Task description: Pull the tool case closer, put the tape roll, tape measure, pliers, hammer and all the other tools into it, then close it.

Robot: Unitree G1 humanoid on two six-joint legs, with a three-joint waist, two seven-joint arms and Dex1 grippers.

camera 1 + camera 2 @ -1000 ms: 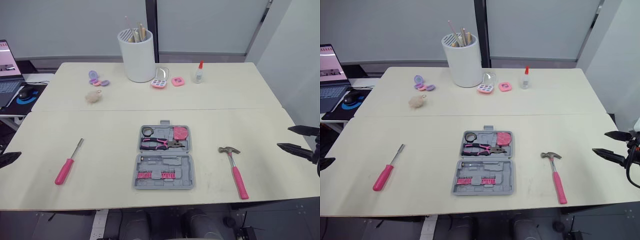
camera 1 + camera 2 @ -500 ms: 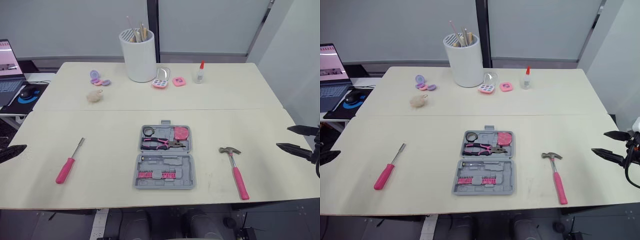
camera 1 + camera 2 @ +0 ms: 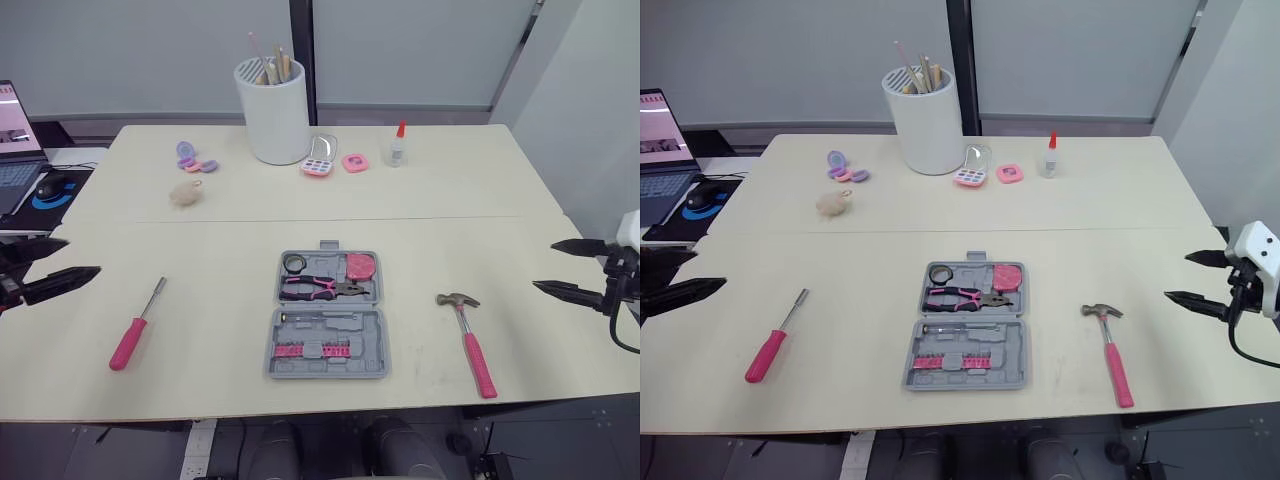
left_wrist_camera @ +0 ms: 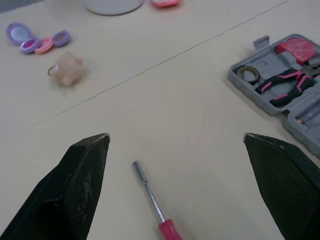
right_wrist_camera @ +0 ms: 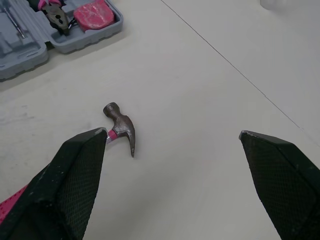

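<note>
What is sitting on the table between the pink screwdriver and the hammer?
The open gray tool case, with pliers inside. The left eye view shows it midway between the screwdriver and the hammer.

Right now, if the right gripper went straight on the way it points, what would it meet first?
Probably the bare cream table top, just beside the steel head of the pink-handled hammer, which lies slightly off the right gripper's line. Depth is unclear.

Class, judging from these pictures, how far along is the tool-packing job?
Done: tape roll, tape measure and pliers sit in the open case. In hand: nothing; left gripper and right gripper hover open. Left: hammer and screwdriver lie on the table; case not closed.
</note>
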